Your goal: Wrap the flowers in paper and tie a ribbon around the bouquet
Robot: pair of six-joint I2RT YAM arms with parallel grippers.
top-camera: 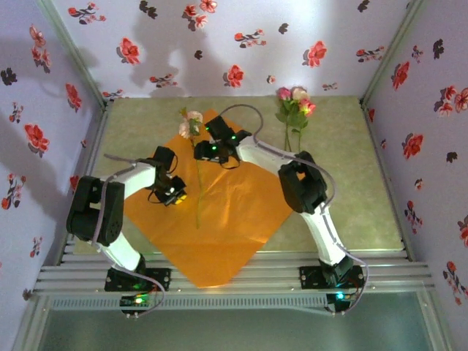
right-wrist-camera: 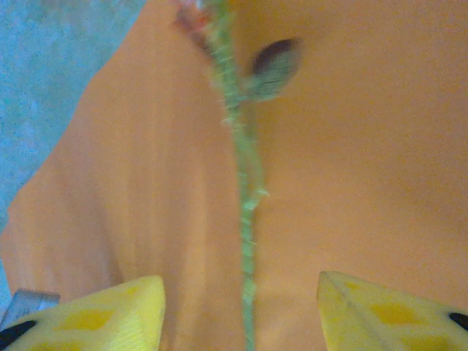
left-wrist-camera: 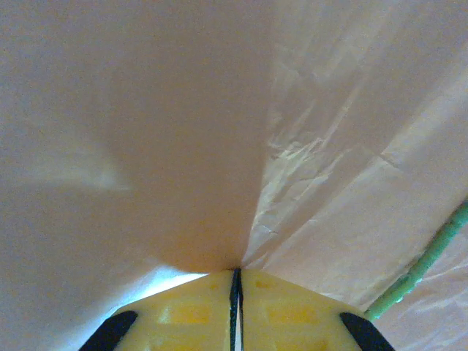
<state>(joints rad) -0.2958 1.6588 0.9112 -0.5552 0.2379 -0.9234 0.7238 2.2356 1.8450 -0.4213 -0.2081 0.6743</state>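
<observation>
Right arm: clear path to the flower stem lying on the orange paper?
Likely yes. The right hand is open and straddles the flower stem, which lies on the paper, with nothing in between.

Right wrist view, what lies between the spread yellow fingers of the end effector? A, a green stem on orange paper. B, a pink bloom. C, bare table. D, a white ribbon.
A: a green stem runs up between the fingers of the right end effector, over the orange paper.

I'm scanning every view and nothing readable is turning up: the paper (top-camera: 227, 219) and flower-printed walls (top-camera: 292, 73) are carrying no lettering.
</observation>
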